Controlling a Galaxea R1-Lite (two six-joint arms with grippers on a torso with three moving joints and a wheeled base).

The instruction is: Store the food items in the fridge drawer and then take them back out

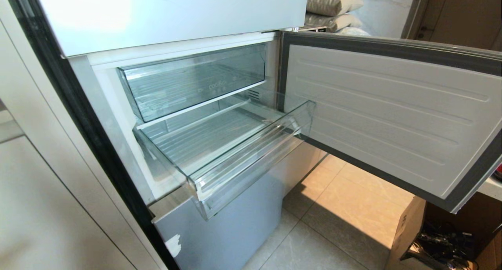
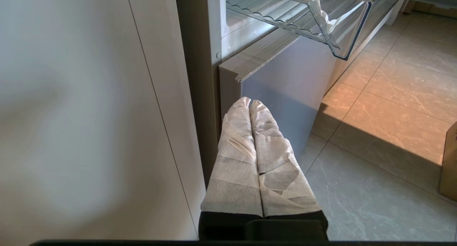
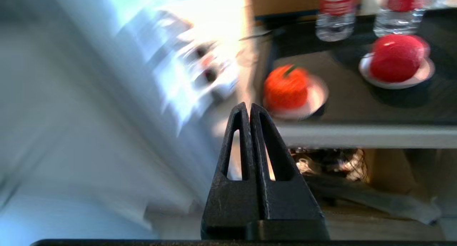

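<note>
Faint, unreadable lettering on the upper clear bin (image 1: 196, 80)

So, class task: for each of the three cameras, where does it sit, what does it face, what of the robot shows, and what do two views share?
Head: high on the robot, facing down at the pulled-out fridge drawer; no arm shows.
Left wrist: low beside the fridge; the shut left gripper shows.
Right wrist: faces two food items on saucers; the shut right gripper shows.
Shared: head and left wrist both see the drawer.

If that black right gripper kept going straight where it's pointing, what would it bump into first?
Probably the orange-red tomato-like piece with a green stem on its small white saucer, just beyond the shut right gripper; depth is unclear.
</note>
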